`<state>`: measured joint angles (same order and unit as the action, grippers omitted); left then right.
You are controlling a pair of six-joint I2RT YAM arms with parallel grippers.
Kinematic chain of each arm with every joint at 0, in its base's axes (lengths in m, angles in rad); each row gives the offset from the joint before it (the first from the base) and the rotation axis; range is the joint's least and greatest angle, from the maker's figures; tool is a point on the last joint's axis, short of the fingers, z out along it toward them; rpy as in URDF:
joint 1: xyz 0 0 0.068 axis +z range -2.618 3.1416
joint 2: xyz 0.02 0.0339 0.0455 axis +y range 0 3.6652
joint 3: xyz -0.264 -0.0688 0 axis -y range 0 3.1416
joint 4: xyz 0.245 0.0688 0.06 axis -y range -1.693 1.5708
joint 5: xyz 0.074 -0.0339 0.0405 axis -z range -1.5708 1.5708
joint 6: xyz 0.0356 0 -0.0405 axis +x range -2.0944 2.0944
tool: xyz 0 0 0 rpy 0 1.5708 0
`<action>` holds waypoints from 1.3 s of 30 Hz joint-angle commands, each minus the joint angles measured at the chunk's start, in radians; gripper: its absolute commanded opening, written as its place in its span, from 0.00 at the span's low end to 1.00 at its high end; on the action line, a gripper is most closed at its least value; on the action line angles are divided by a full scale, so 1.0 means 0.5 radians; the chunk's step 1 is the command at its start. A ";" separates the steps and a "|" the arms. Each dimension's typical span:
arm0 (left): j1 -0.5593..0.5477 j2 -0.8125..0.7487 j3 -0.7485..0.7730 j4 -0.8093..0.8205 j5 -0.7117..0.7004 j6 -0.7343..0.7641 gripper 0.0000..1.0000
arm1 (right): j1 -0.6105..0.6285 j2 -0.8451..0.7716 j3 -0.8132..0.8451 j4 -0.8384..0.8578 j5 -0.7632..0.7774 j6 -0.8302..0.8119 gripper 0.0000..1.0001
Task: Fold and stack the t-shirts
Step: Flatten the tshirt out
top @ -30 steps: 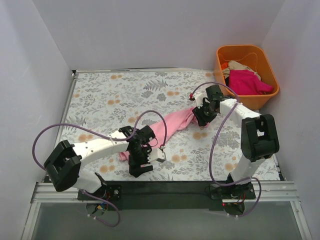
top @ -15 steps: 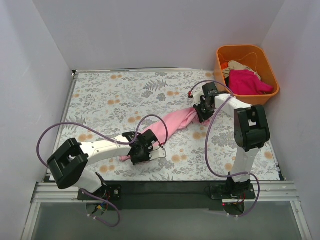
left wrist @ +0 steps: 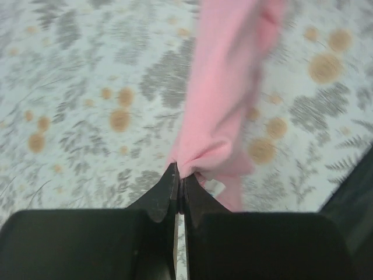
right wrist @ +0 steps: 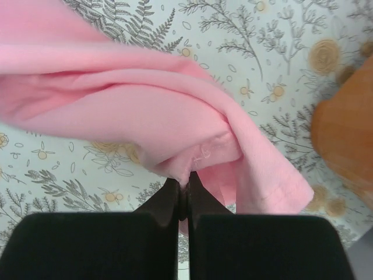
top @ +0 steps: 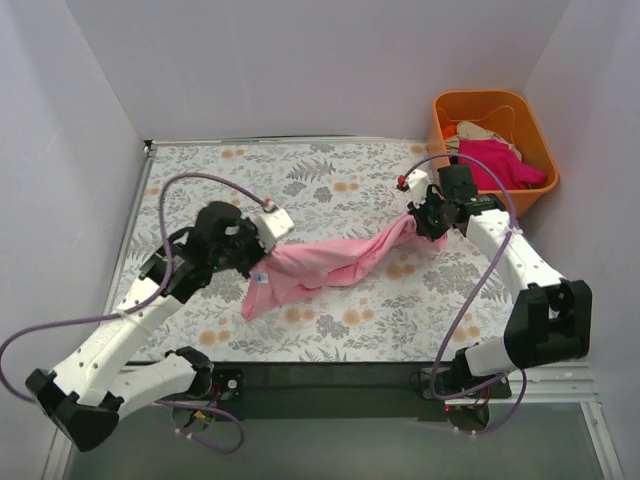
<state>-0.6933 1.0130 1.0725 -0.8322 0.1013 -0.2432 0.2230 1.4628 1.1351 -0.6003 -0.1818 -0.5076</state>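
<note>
A light pink t-shirt (top: 330, 262) hangs bunched between my two grippers above the middle of the table. My left gripper (top: 262, 252) is shut on its left end (left wrist: 204, 157), and a loose corner droops toward the cloth-covered table. My right gripper (top: 418, 222) is shut on the shirt's right end (right wrist: 192, 157), where folds and a hem spill past the fingers. A magenta t-shirt (top: 495, 165) and a cream one (top: 478, 131) lie in the orange tub at the back right.
The orange plastic tub (top: 520, 110) stands at the table's back right corner, close behind my right gripper. A floral cloth (top: 240, 180) covers the table. White walls enclose the left, back and right sides. A black rail (top: 330, 385) runs along the near edge.
Both grippers closed on the pink shirt's ends and lifted it. The left arm swung up and back from the near edge; the right gripper moved slightly right, stretching the shirt.
</note>
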 commanded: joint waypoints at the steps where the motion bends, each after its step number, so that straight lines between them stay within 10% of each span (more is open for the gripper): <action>1: 0.502 0.078 -0.003 0.160 0.101 -0.047 0.00 | -0.029 -0.082 -0.061 -0.039 0.017 -0.212 0.01; 5: 1.262 0.656 0.131 0.459 0.309 -0.258 0.00 | -0.029 0.197 0.070 -0.051 0.002 -0.209 0.01; 10: 1.659 1.342 0.478 0.437 0.592 -0.330 0.00 | -0.026 0.479 0.264 -0.033 0.005 -0.157 0.01; 13: 1.675 1.566 0.588 0.379 0.718 -0.265 0.15 | -0.026 0.599 0.322 -0.002 0.005 -0.135 0.01; 15: 1.675 1.637 0.622 0.339 0.733 -0.250 0.45 | -0.020 0.633 0.328 -0.011 -0.023 -0.132 0.06; 19: 1.687 1.591 0.647 0.259 0.721 -0.155 0.60 | -0.019 0.517 0.178 -0.017 -0.048 -0.248 0.68; 20: 1.687 1.524 0.626 0.238 0.727 -0.127 0.61 | -0.019 0.453 0.154 -0.021 -0.026 -0.273 0.71; 25: 1.684 1.355 0.610 0.146 0.809 -0.023 0.60 | -0.032 0.311 0.208 -0.054 -0.072 -0.301 0.68; 32: 1.464 1.260 0.438 -0.017 0.801 0.149 0.58 | -0.007 0.620 0.570 -0.091 -0.060 -0.267 0.37; 39: 1.307 1.428 0.401 0.004 0.672 0.033 0.64 | 0.017 0.989 0.819 -0.180 -0.066 -0.215 0.61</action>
<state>-0.0387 1.7058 1.2842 -0.8413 0.4786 -0.2035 0.2245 1.9144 1.5036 -0.6365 -0.1978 -0.6270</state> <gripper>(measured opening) 0.634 0.615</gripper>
